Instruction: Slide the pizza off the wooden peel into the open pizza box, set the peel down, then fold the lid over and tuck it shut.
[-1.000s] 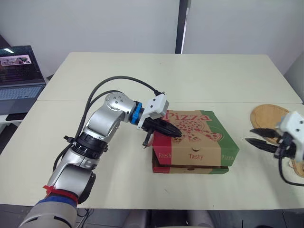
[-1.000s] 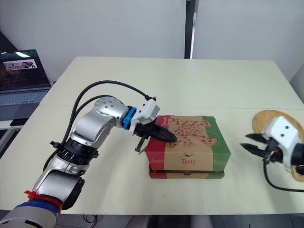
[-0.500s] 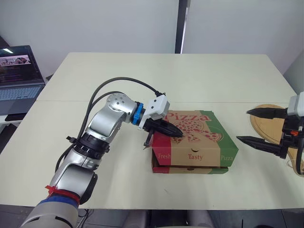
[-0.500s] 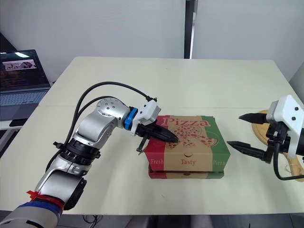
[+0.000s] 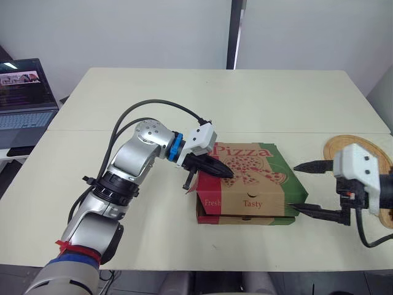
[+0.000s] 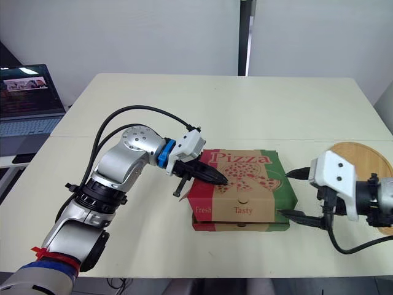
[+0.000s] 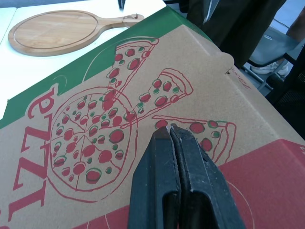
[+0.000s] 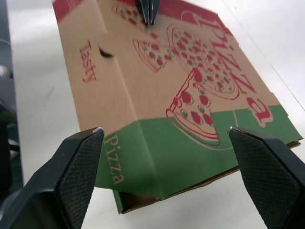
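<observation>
The pizza box [image 5: 249, 184] lies at the table's middle with its printed lid folded down. A gap shows under the lid's green side flap [image 8: 157, 157]. My left gripper [image 5: 228, 174] is shut, its tips [image 7: 170, 129] resting on the lid near the red left corner. My right gripper [image 5: 293, 187] is open wide at the box's right end, one finger beside the back corner and one beside the front corner, not touching. The empty wooden peel [image 5: 362, 150] lies flat on the table to the right, behind my right arm.
An open laptop [image 5: 24, 92] sits on a side table at the far left. The cream table [image 5: 245, 104] stretches wide behind the box, and its front edge runs close below the box.
My right gripper has come in from over the peel to the box's right end and spread wide. The left gripper and the box have stayed in place.
</observation>
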`<state>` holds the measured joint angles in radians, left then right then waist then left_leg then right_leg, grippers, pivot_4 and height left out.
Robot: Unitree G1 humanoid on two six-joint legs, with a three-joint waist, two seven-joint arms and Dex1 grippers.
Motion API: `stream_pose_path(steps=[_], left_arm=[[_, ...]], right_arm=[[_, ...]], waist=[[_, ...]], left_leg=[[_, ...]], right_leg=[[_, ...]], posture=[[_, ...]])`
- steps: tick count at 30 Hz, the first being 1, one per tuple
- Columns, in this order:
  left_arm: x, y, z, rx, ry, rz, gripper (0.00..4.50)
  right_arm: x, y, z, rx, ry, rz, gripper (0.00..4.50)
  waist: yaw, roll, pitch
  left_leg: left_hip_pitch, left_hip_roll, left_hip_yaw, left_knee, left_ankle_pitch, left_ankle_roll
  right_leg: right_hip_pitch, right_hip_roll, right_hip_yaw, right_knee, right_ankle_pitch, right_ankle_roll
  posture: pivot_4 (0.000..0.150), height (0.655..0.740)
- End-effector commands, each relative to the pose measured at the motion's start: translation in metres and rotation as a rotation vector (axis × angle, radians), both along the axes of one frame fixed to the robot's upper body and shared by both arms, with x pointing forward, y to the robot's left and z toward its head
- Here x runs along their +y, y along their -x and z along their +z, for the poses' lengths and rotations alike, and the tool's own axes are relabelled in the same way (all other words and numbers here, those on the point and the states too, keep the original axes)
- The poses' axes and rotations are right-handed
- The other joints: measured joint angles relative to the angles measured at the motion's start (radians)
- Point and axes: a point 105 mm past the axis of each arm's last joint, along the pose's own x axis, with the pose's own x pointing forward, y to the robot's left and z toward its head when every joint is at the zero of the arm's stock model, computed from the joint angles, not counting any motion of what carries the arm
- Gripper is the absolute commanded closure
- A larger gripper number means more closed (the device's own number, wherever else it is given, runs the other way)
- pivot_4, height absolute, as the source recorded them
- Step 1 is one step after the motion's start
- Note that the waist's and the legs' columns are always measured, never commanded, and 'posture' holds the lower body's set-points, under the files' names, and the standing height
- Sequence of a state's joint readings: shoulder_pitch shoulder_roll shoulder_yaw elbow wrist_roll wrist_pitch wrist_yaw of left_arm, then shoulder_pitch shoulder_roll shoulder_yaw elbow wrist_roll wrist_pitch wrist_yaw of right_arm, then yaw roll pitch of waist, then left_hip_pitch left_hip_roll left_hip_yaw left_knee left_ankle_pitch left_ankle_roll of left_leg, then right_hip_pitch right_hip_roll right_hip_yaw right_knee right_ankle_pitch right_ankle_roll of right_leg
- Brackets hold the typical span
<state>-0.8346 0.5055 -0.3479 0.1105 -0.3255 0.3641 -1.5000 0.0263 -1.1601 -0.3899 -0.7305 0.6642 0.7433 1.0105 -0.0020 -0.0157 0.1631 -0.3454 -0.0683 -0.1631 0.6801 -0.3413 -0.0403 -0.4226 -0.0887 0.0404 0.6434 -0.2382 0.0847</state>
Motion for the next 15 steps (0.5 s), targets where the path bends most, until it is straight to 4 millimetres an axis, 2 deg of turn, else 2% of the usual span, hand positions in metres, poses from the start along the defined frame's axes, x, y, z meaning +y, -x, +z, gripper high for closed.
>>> stream_pose_path(steps=[1,10,15], left_arm=[[-0.004,0.008,0.002,-0.037,-0.020,-0.061,4.50],[-0.008,0.015,-0.009,-0.070,-0.080,-0.130,4.50],[-0.010,0.013,-0.007,-0.079,-0.068,-0.118,4.50]], right_arm=[[0.003,-0.004,0.002,-0.066,0.025,0.013,0.02],[0.009,-0.005,-0.003,-0.078,0.025,0.026,0.02],[0.014,-0.002,-0.004,-0.078,0.006,0.037,0.02]], waist=[[0.000,0.000,0.000],[0.000,0.000,0.000],[0.000,0.000,0.000]], left_leg=[[0.000,0.000,0.000,0.000,0.000,0.000],[0.000,0.000,0.000,0.000,0.000,0.000],[0.000,0.000,0.000,0.000,0.000,0.000]], right_leg=[[0.000,0.000,0.000,0.000,0.000,0.000],[0.000,0.000,0.000,0.000,0.000,0.000],[0.000,0.000,0.000,0.000,0.000,0.000]], posture=[[0.150,0.7400],[0.150,0.7400],[0.150,0.7400]])
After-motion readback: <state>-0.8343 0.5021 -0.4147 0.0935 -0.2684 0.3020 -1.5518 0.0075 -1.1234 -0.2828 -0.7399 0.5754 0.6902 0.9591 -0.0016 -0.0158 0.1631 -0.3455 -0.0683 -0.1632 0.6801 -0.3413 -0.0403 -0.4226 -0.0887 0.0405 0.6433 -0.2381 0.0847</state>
